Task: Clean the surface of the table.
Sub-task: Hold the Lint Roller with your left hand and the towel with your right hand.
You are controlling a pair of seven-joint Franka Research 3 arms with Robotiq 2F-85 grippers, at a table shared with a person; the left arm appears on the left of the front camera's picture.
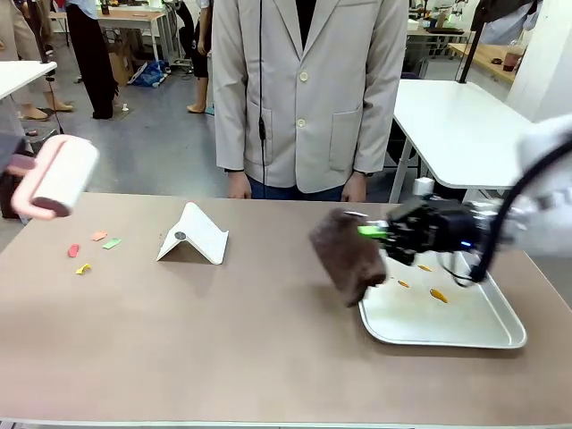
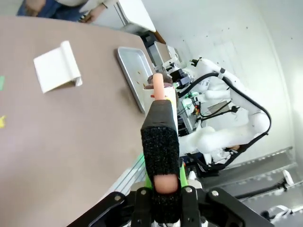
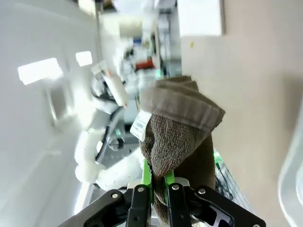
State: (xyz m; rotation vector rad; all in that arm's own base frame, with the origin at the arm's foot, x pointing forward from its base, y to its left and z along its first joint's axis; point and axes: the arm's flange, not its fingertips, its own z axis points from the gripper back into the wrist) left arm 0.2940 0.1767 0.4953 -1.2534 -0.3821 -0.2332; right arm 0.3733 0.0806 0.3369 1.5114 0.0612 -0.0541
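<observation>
The right gripper (image 1: 377, 234) is clamped on a cloth (image 1: 349, 255), the left gripper (image 2: 161, 201) on a roller (image 1: 63, 176). The table (image 1: 268, 331) lies below both. Scraps (image 1: 89, 250) lie uncleared near the left jaws, so I'd say barely begun.

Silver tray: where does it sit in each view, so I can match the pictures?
Front view: silver tray at lower right, lying on the table.
Left wrist view: upper middle, near the table's edge.
Right wrist view: a pale rounded corner at the lower right edge, probably its rim.
Shared landmark: the taupe table top beneath the tray.
</observation>
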